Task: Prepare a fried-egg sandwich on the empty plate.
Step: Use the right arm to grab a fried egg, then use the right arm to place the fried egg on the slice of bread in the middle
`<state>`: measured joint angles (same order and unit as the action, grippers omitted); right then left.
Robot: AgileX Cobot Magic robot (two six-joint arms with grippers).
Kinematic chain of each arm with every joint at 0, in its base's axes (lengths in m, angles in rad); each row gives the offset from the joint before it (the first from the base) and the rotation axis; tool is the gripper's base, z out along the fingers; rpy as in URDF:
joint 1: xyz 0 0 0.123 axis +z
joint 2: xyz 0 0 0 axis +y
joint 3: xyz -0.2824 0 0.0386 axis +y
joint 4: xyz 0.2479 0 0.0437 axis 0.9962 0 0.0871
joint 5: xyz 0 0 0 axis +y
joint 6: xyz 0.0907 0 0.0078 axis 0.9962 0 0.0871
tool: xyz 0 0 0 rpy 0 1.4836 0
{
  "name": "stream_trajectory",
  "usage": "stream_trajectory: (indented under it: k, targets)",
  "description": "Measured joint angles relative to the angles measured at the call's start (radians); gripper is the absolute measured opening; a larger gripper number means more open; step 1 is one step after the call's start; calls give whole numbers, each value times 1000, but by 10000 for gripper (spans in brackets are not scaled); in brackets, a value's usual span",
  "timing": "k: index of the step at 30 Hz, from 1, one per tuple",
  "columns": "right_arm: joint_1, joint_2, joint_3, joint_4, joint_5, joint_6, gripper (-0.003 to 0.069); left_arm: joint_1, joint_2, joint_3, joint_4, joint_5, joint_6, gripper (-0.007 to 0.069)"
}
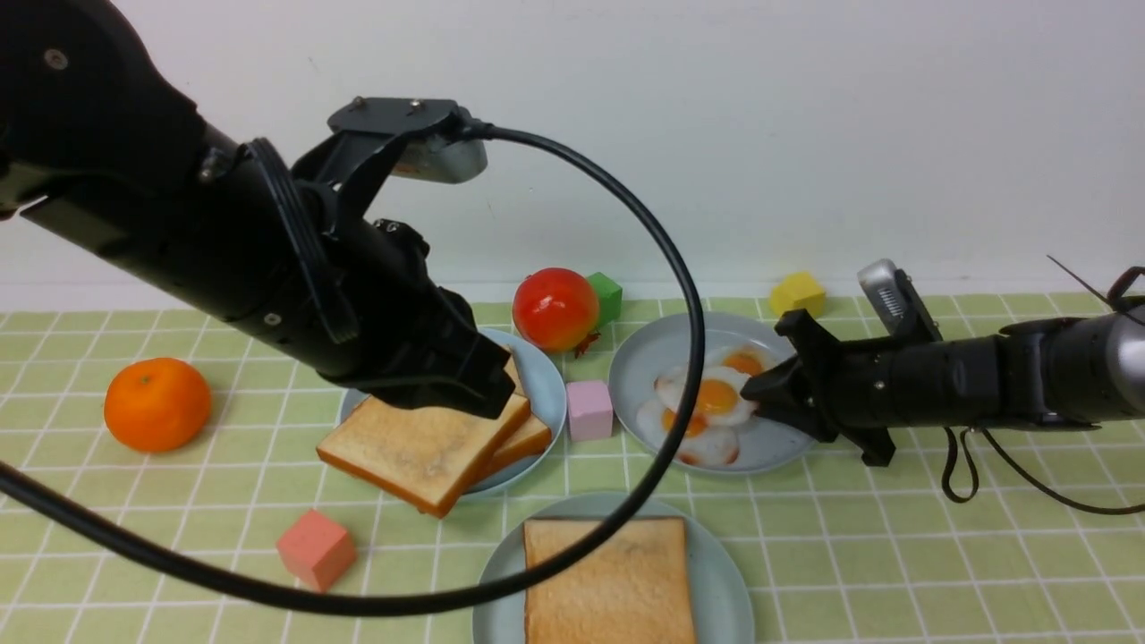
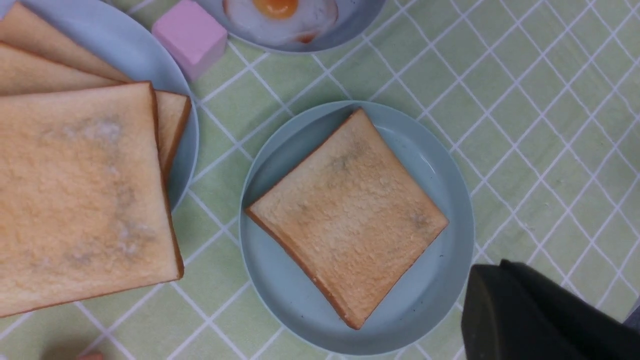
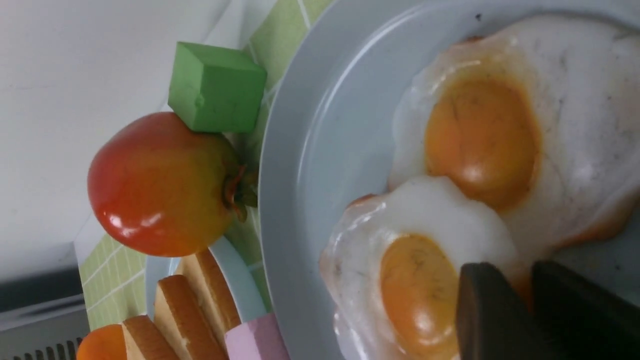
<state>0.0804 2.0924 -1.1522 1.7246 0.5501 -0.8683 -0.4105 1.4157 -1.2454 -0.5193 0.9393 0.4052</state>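
Nearest, on the robot's side of both grippers and between them, the smooth pale teal-green plate (image 1: 723, 572) carries one square golden-brown toast slice (image 1: 608, 581) lying flat. Farther back, the left gripper (image 1: 472, 398) is closed and empty, high above the table. The right gripper (image 1: 756, 389) pinches the wavy white rim of an orange-yolked fried egg (image 3: 415, 280).

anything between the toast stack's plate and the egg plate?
Yes, a pink cube sits on the cloth between the toast plate and the egg plate. Clearest in the front view; the left wrist view shows it too.
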Motion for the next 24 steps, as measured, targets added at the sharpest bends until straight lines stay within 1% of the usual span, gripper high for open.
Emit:
stream_trajectory:
  k: [1,2,7,11,13,14,16,20,23,24]
  targets:
    - [0,0,0,0,2,0,87,0,0,0,0,2,0,-13]
    - [0,0,0,0,5,0,76,0,0,0,0,6,0,-13]
    - [0,0,0,0,10,0,77,0,-1,0,8,12,-13,-13]
    - [0,-14,0,0,20,2,77,0,-24,1,61,30,-85,-13]
    - [0,-57,2,-7,47,3,77,0,-80,6,133,67,-172,-13]
    - [0,-62,2,-10,50,3,77,0,-86,7,137,70,-179,-13]
    - [0,-138,2,-52,83,16,77,0,-167,39,194,90,-252,-13]
    - [4,-280,2,-211,192,66,77,0,-312,160,257,80,-356,-13]
    - [35,-345,4,-322,293,92,77,0,-415,263,273,51,-419,-13]
    - [59,-363,14,-347,323,101,77,0,-447,298,273,34,-442,-13]
